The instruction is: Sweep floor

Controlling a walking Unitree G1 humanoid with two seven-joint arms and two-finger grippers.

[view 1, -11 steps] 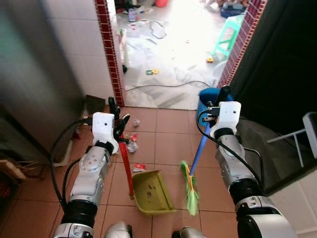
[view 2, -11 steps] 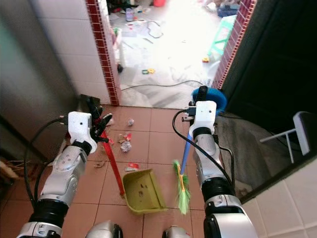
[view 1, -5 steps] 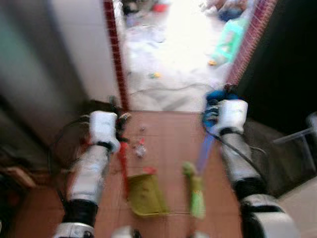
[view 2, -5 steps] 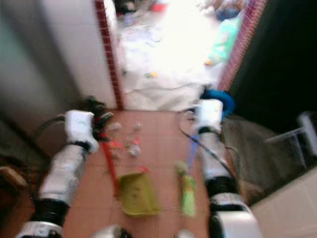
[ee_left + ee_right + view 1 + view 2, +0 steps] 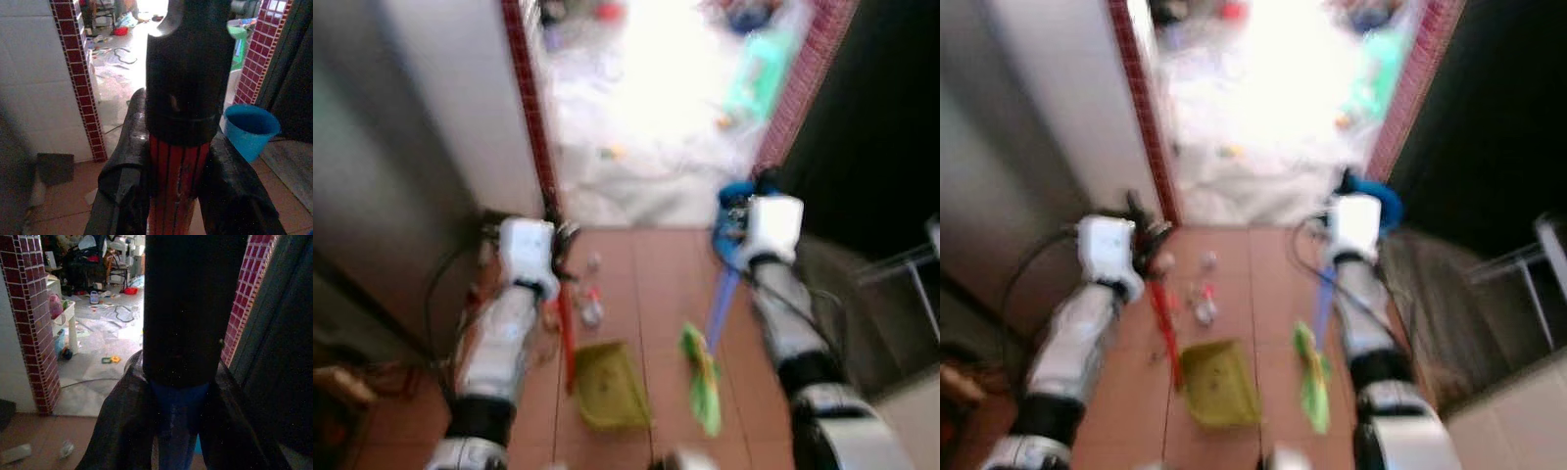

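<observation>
My left gripper (image 5: 558, 245) is shut on the red handle (image 5: 178, 186) of a yellow-green dustpan (image 5: 610, 384), which rests on the terracotta tiles. My right gripper (image 5: 744, 201) is shut on the blue handle (image 5: 178, 426) of a broom; its green bristles (image 5: 703, 380) touch the floor just right of the dustpan. Scraps of litter (image 5: 589, 305) lie on the tiles ahead of the dustpan, near the left arm. The eye views are blurred.
A blue bucket (image 5: 252, 127) stands by the right brick pillar (image 5: 798, 83) of a doorway. Past the left brick pillar (image 5: 78, 83) lies a bright grey floor with a cable, toys and a green stool (image 5: 759, 73). A dark cabinet (image 5: 372, 186) flanks the left.
The whole picture has shifted and blurred, so the camera moved. Both grippers keep their hold; the dustpan and broom stay in about the same place before me.
</observation>
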